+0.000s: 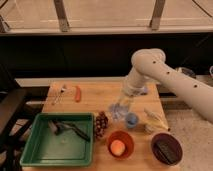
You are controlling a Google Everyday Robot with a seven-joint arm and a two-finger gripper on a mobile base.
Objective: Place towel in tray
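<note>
The towel (131, 119) is a small pale-blue cloth held above the wooden table (100, 97), right of centre. My gripper (120, 108) hangs from the white arm (150, 67) that reaches in from the right. It sits at the towel's left edge, high over the table, and looks shut on the towel, with a blue fold trailing to its right. The green tray (31, 146) stands at the front left, well left of the gripper. It holds a dark utensil (67, 127).
A bunch of dark grapes (101, 125) lies between tray and gripper. An orange bowl (120, 146) with a fruit and a dark bowl (166, 148) stand at the front. A yellowish item (156, 120) lies to the right. An orange carrot (78, 93) and a fork (59, 93) lie at the back left.
</note>
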